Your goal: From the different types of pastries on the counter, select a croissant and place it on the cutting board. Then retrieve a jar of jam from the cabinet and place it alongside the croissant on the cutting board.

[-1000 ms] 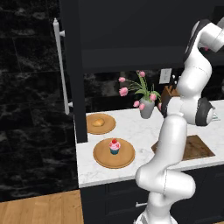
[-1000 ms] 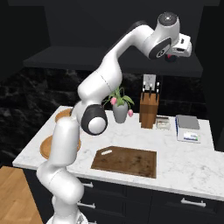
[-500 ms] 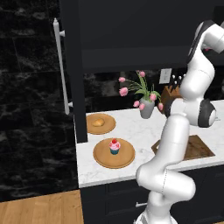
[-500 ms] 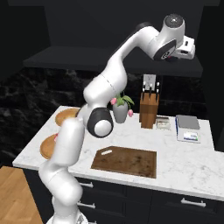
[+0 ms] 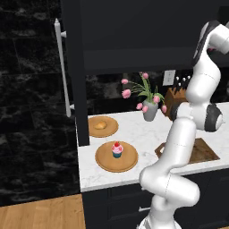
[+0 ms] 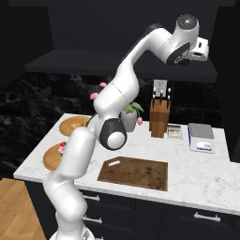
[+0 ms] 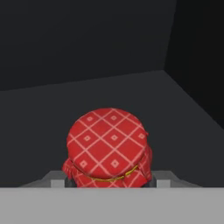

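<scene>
In the hand view a squat jar of jam with a red diamond-patterned cloth lid stands on the dark cabinet shelf. It sits low between the fingertips of my gripper, whose jaws stand open on either side of it. From the right base view my hand reaches into the black wall cabinet. The croissant lies on the far round plate. The pink-frosted cupcake sits on the nearer plate. The dark cutting board lies bare on the counter.
A vase of pink tulips, a knife block and a small scale stand at the back of the counter. A tall dark unit with a long silver handle rises on the left. The cabinet's side wall is close on the right.
The arm has stretched further to the right, carrying the hand deeper into the wall cabinet. The pastries and the board have not moved.
</scene>
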Tool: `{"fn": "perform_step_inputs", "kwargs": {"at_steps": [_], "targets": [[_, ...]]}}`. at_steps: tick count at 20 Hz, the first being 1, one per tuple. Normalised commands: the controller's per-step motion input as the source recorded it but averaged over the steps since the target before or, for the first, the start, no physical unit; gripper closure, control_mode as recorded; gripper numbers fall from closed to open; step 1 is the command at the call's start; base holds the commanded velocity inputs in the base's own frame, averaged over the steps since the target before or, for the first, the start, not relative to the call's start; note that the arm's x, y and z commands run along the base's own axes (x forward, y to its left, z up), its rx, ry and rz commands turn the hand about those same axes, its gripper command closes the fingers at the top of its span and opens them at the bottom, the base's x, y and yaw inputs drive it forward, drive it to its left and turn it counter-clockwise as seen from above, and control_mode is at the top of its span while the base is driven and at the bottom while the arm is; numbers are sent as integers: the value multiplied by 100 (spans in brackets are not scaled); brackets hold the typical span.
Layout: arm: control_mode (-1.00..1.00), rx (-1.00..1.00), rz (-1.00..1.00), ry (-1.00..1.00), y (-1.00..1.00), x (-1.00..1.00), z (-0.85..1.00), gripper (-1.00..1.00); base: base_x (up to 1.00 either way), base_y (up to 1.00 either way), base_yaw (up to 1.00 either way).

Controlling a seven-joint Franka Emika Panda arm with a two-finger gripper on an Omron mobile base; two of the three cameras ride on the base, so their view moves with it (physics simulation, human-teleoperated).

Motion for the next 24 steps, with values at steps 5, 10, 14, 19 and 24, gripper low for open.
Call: {"fn": "perform_step_inputs", "kwargs": {"at_steps": [5, 10, 14, 19, 24], "targets": [[-100, 0, 9, 0, -3, -26, 76, 100, 0, 0, 0], [-100, 1, -3, -4, 20, -50, -37, 100, 0, 0, 0], [-100, 0, -12, -22, 44, -100, -97, 100, 0, 0, 0], [-100, 1, -9, -28, 55, -99, -70, 100, 0, 0, 0], [-100, -1, 0, -6, 42, -53, -23, 100, 0, 0, 0]]}}
